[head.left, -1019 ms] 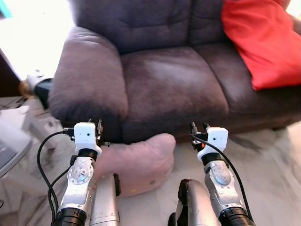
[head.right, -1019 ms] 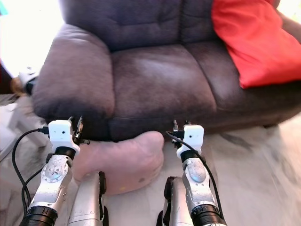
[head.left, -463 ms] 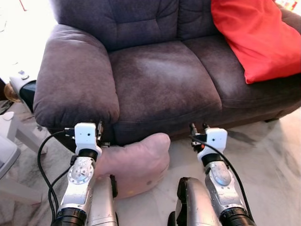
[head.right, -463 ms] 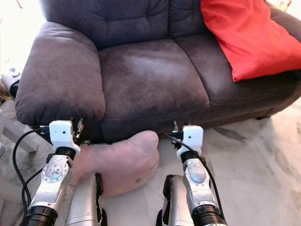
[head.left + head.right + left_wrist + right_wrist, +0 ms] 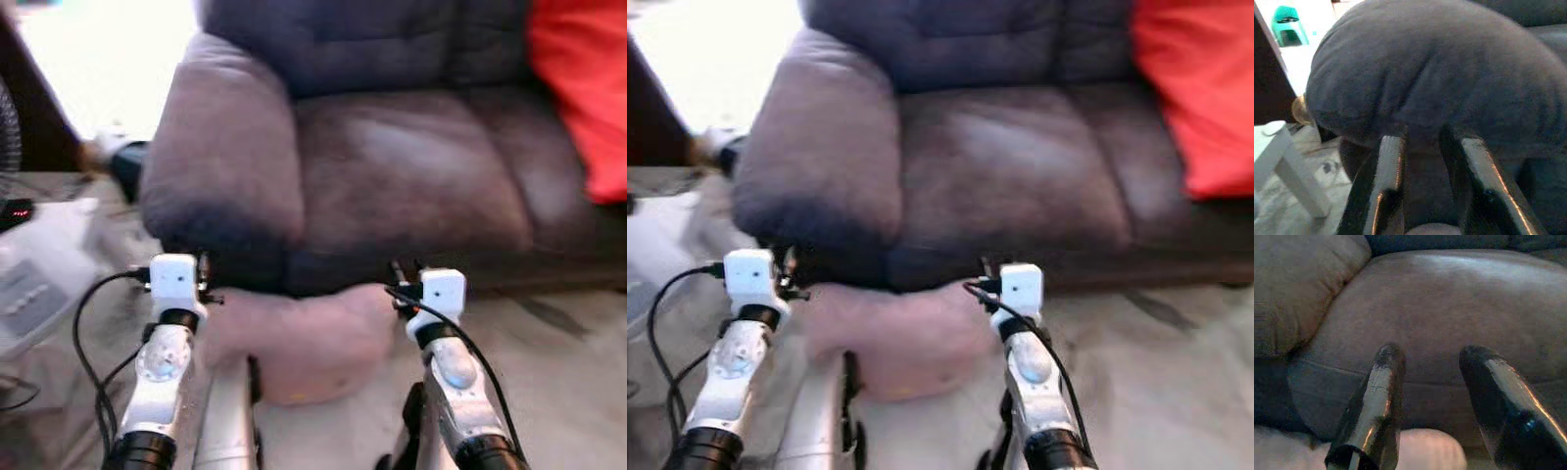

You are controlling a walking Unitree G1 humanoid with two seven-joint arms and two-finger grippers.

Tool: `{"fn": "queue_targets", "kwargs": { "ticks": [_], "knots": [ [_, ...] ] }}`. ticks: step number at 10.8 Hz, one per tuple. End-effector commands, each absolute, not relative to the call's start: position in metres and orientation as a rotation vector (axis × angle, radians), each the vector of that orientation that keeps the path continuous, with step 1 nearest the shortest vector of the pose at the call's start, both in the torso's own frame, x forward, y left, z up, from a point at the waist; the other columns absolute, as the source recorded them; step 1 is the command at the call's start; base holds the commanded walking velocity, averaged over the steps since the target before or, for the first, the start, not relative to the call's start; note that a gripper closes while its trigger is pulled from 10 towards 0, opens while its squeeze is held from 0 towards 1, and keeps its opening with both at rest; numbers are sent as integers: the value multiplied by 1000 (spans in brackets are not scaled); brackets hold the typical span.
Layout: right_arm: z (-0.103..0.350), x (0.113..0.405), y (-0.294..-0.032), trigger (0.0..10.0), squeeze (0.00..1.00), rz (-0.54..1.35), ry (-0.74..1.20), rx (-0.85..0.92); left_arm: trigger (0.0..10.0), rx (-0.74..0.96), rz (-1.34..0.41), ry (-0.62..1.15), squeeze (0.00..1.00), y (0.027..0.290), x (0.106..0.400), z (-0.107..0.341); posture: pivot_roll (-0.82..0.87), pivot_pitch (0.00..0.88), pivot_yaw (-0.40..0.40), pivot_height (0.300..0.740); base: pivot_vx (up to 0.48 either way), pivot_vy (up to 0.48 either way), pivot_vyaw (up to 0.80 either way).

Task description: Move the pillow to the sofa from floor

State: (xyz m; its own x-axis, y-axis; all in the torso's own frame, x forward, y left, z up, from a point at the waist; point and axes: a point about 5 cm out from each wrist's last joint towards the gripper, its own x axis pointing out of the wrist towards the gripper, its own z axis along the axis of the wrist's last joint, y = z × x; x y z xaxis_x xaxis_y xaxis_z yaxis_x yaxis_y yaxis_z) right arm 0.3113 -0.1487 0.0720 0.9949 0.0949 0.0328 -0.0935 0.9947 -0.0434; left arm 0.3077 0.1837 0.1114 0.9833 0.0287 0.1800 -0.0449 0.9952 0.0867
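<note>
Pink pillow [image 5: 299,343] on the floor [image 5: 568,362] against the sofa [image 5: 392,176]; left hand [image 5: 1422,142] and right hand [image 5: 1432,357] flank it, both open, empty.

No readable text, label, brand, number or sign appears on anything pictured; the frames are motion-blurred, and a small red glow on a dark device [image 5: 18,210] at the robot's far left is too indistinct to read.
</note>
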Motion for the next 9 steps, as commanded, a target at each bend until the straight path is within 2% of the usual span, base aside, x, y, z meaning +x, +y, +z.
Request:
{"fn": "queue_targets", "kwargs": {
  "ticks": [1,9],
  "knots": [
    [67,308,-155,10000,0,72,-11,-39,10000,93,28,-161,0,181,306,108,146,181,-22,514,0,0,0],
    [67,309,-155,10000,0,62,-15,-22,10000,94,22,-159,0,180,307,108,145,177,-19,514,0,0,0]
  ]
}}
